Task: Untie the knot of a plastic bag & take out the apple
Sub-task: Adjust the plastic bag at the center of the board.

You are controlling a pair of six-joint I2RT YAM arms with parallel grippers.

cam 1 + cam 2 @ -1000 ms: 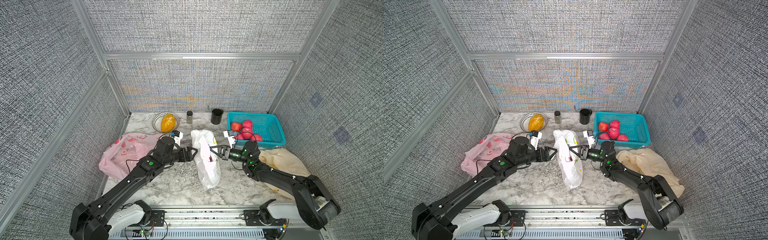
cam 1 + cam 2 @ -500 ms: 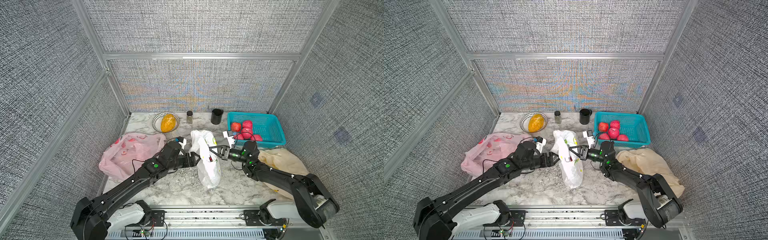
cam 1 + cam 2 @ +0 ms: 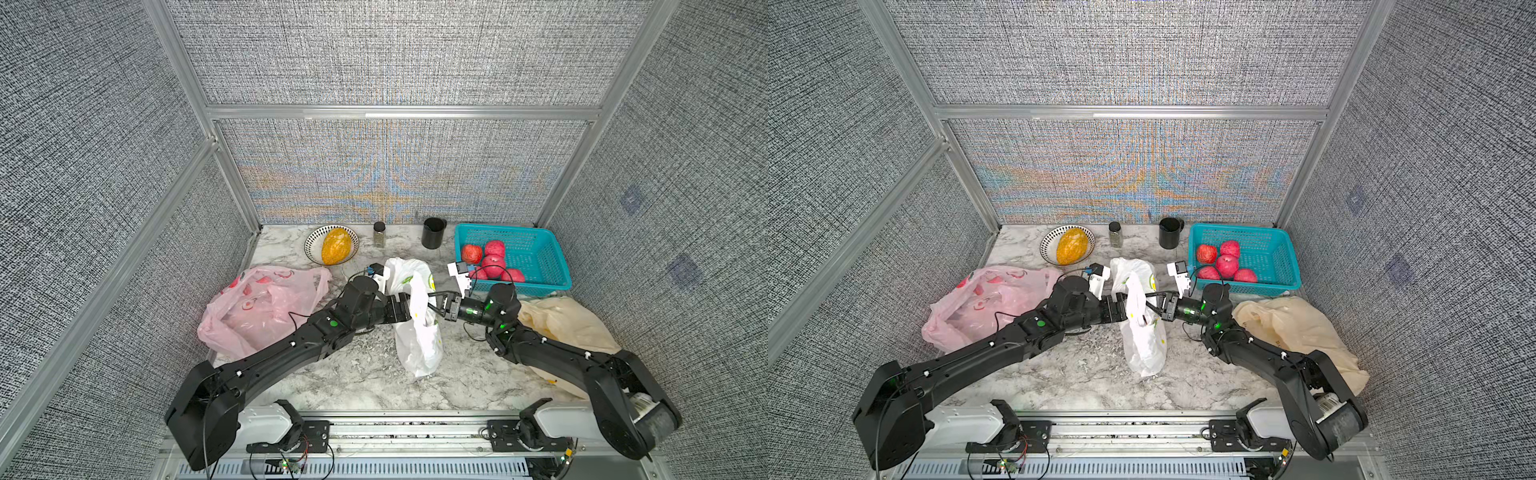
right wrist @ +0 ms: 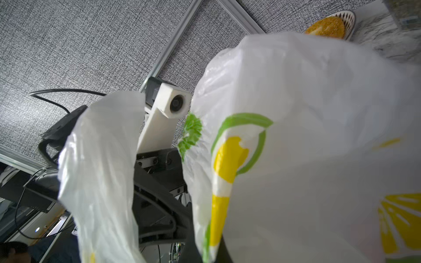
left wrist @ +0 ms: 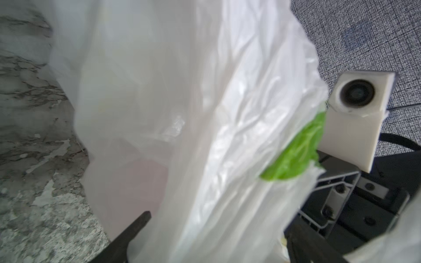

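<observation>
Holding bag [image 3: 417, 332] upright mid-desk [image 3: 365, 374] with right claw [image 3: 431, 306] clenched on its upper fold to prop mouth up, left claw [image 3: 405, 309] spread wide at bag's side, probably to reach in for apple [image 5: 141, 180], likely that pinkish blur inside.

Left end effector [image 3: 408, 308] tips behind the white bag [image 3: 417, 340]; bag contents indistinct.

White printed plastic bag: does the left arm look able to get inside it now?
Probably not. The left gripper, jaws open, faces film of the white printed plastic bag hanging across them; no clear mouth shows. The right gripper, shut on it, holds it up.
</observation>
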